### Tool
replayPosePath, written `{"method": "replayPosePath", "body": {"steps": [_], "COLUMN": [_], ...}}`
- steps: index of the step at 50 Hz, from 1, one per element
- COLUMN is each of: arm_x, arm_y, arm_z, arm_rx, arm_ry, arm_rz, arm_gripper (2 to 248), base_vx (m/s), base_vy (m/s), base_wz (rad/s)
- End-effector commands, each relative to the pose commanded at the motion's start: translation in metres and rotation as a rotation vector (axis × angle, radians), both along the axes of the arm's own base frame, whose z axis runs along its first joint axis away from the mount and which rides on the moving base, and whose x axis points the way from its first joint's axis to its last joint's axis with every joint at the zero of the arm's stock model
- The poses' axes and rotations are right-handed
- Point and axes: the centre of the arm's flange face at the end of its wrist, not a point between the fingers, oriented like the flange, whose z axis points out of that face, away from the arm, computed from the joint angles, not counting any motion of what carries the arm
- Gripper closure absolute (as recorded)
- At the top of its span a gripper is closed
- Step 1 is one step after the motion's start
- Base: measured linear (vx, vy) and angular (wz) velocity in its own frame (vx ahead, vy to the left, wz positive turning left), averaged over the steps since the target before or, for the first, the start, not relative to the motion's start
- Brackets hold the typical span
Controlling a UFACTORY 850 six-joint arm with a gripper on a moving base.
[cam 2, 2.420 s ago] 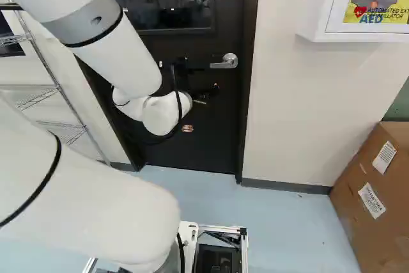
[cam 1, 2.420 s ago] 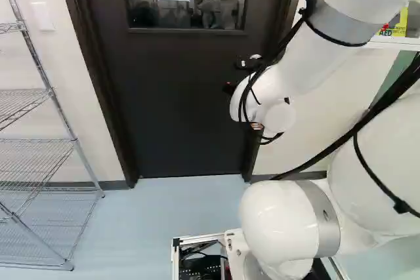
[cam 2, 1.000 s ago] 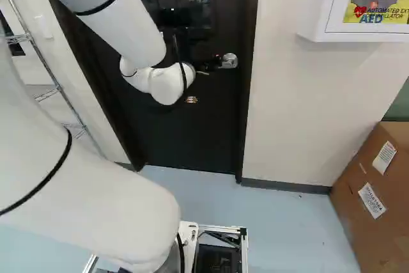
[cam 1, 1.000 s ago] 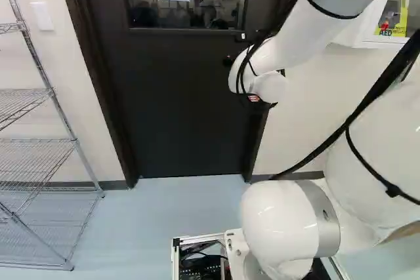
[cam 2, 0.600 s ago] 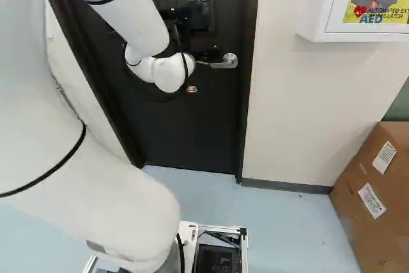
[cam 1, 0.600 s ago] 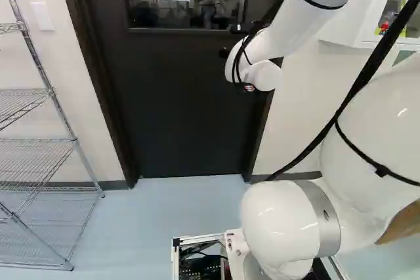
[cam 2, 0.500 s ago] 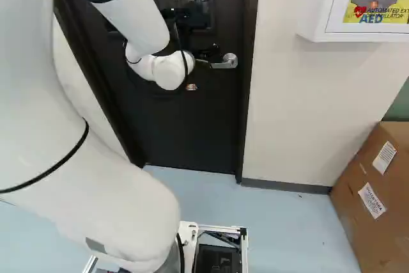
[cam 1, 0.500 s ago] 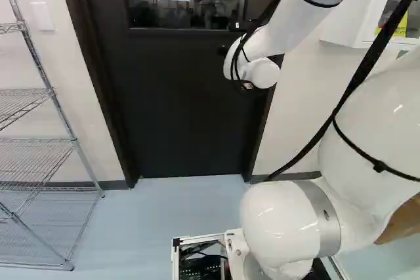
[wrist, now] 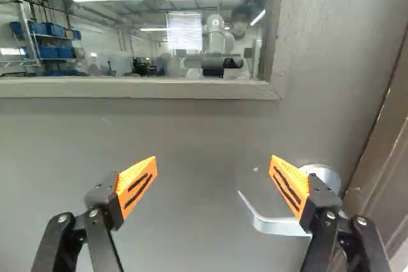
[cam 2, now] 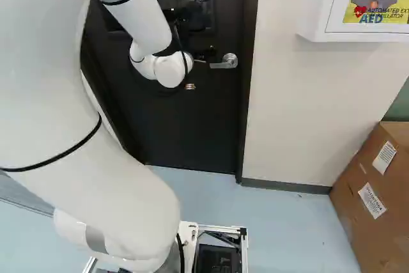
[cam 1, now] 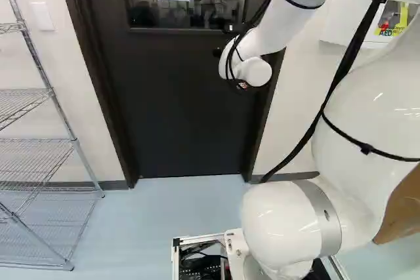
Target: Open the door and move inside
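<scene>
The white arm (cam 2: 121,190) is rising straighter than a second ago. The pincer (cam 2: 206,54) is pulling left off the handle, spreading its fingers wide, holding nothing. The handle (cam 2: 225,62) is showing at upper middle of the right base view, on the dark door (cam 2: 198,119), which is staying shut.

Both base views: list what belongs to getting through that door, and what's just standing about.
For the job:
- door
- lever handle
- gripper, open

Just around:
- wire shelving
- cardboard box
- white wall cabinet
- wall switch
</scene>
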Motion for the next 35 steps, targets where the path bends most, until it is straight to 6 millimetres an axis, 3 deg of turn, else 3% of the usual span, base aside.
{"method": "replayPosePath", "body": {"steps": [35], "arm_x": [0.001], "arm_y": [0.000], "arm_z": [-0.037], "arm_rx": [0.003], "arm_ry": [0.079], "arm_rz": [0.000], "arm_gripper": [3], "base_vx": [0.000], "base_vy": [0.000], "base_wz": [0.000]}}
